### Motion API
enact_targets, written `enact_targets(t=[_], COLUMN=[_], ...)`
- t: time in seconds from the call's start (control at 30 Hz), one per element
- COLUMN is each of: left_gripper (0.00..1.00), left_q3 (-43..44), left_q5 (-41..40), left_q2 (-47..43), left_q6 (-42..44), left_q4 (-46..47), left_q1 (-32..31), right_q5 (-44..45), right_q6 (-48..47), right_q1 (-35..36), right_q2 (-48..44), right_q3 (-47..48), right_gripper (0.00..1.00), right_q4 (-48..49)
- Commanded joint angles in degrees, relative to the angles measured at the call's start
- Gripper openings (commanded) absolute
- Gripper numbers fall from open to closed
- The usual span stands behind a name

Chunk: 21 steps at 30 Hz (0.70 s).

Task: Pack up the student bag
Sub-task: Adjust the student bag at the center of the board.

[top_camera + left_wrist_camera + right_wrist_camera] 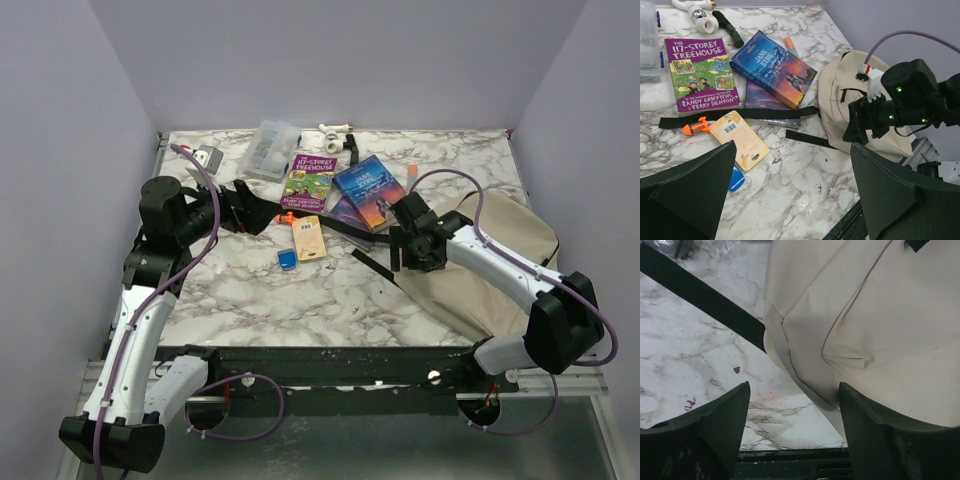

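The student bag (pixel 500 250) is a beige fabric backpack lying flat at the table's right side; it also shows in the left wrist view (pixel 837 95) and fills the right wrist view (pixel 880 315). My right gripper (pixel 405 252) hangs low at the bag's left edge. Its jaws (pixel 795 390) stand apart, with the bag's rounded edge reaching between them and nothing pinched. A black strap (pixel 705 300) runs from the bag across the marble. My left gripper (pixel 235 210) is open (pixel 792 150) above bare marble, left of the books.
A purple Treehouse book (pixel 307 180), a blue Jane Eyre book (pixel 368 190) on another book, an orange card (pixel 309 238) and a small blue item (pixel 287 259) lie mid-table. A clear box (pixel 272 150), a white object (pixel 335 130) and an orange marker (pixel 412 172) sit behind.
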Motion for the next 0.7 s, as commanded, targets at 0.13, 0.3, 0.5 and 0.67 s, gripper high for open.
enact_targets(t=[0.13, 0.3, 0.5, 0.67], left_gripper=[0.98, 0.98, 0.98, 0.98], left_q3=[-0.32, -0.4, -0.01, 0.76], left_q5=[4.25, 4.18, 4.8, 3.65], left_q2=[1.9, 2.92, 4.21, 4.99], left_q6=[-1.54, -1.55, -1.72, -1.85], left_q4=[1.27, 1.21, 0.62, -0.85], left_q1=[-0.47, -1.42, -1.94, -2.77], right_q5=[-1.71, -8.63, -14.61, -25.84], right_q6=[2.88, 6.43, 16.87, 30.87], right_q1=[2.22, 2.2, 2.26, 2.26], right_q2=[2.83, 0.87, -1.49, -6.17], right_q3=[-1.46, -0.66, -0.33, -7.88], right_gripper=[0.41, 0.01, 0.01, 0.01], right_q4=[-0.93, 4.01, 10.33, 25.48])
